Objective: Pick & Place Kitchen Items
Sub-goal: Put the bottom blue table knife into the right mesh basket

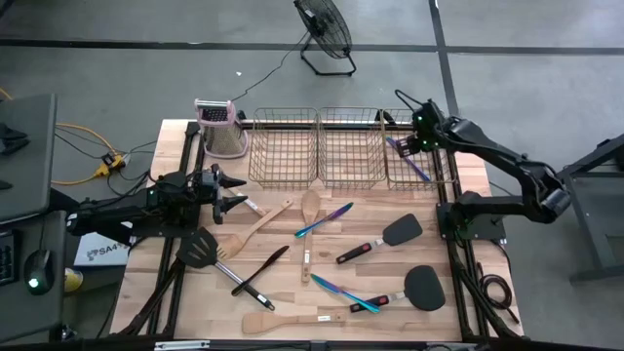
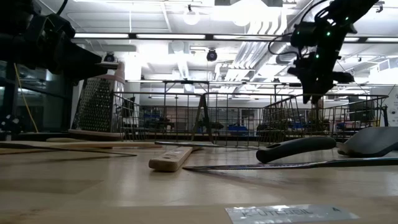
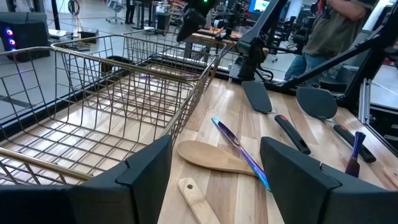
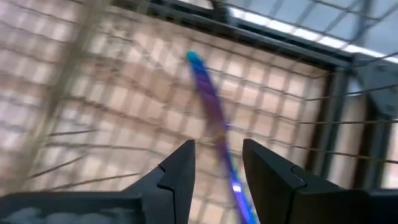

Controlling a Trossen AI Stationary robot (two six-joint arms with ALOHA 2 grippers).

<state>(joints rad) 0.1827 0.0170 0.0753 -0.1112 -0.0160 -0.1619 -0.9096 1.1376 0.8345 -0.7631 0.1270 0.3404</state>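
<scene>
Kitchen items lie scattered on the wooden table: wooden spoons and spatulas, black spatulas, and iridescent cutlery. One iridescent piece lies slantwise inside the rightmost wire basket. My right gripper hangs above that basket, pointing steeply down, open and clear of the piece. My left gripper waits level at the table's left, open, with a wooden spoon ahead of it.
Three wire baskets stand in a row along the far edge. A metal box grater with a pink top stands to their left. A floor fan stands beyond the table. A person stands past the table's right side.
</scene>
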